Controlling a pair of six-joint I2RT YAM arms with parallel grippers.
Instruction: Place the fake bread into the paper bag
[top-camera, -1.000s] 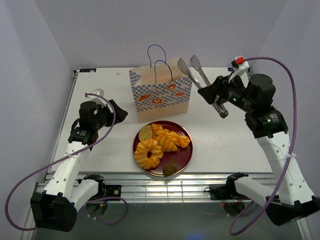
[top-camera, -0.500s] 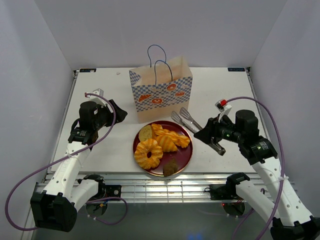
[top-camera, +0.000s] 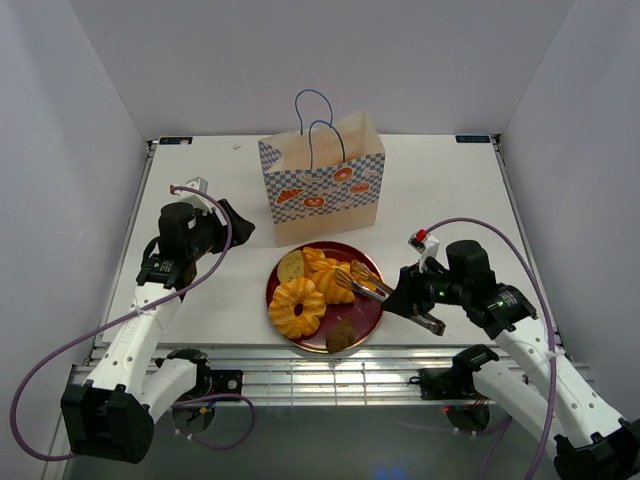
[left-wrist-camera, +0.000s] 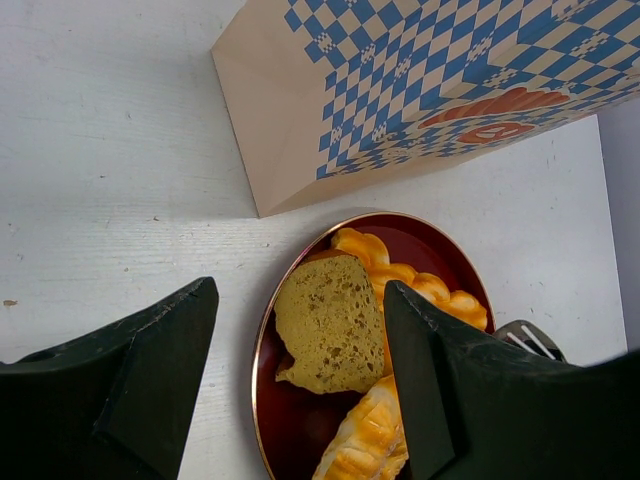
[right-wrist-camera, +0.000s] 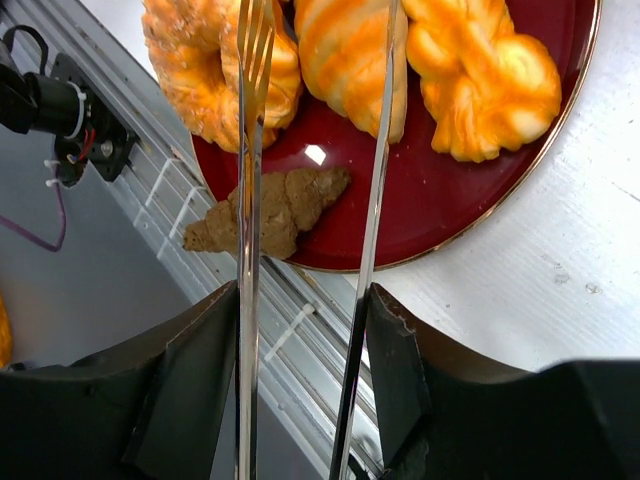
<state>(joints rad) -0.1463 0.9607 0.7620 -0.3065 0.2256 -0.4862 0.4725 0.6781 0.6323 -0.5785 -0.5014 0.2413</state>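
Observation:
The paper bag (top-camera: 325, 190) stands upright and open behind a dark red plate (top-camera: 372, 320). The plate holds the fake bread: a ring pastry (top-camera: 297, 307), braided twists (top-camera: 335, 280), a round tan slice (top-camera: 291, 265) and a brown piece (top-camera: 342, 335). My right gripper (top-camera: 425, 300) is shut on metal tongs (top-camera: 365, 285). In the right wrist view the tong arms (right-wrist-camera: 378, 180) are spread on either side of a striped pastry (right-wrist-camera: 345, 60); I cannot tell if they touch it. My left gripper (top-camera: 232, 222) is open and empty, left of the bag, facing the slice (left-wrist-camera: 330, 325).
The plate sits close to the table's front edge, with the metal rail (right-wrist-camera: 300, 330) just below it. The bag's blue cord handles (top-camera: 315, 125) stick up above its mouth. White walls close in the table on three sides.
My right arm has come down from beside the bag's mouth, carrying the tongs toward me and left, to the plate. The left arm has not moved.

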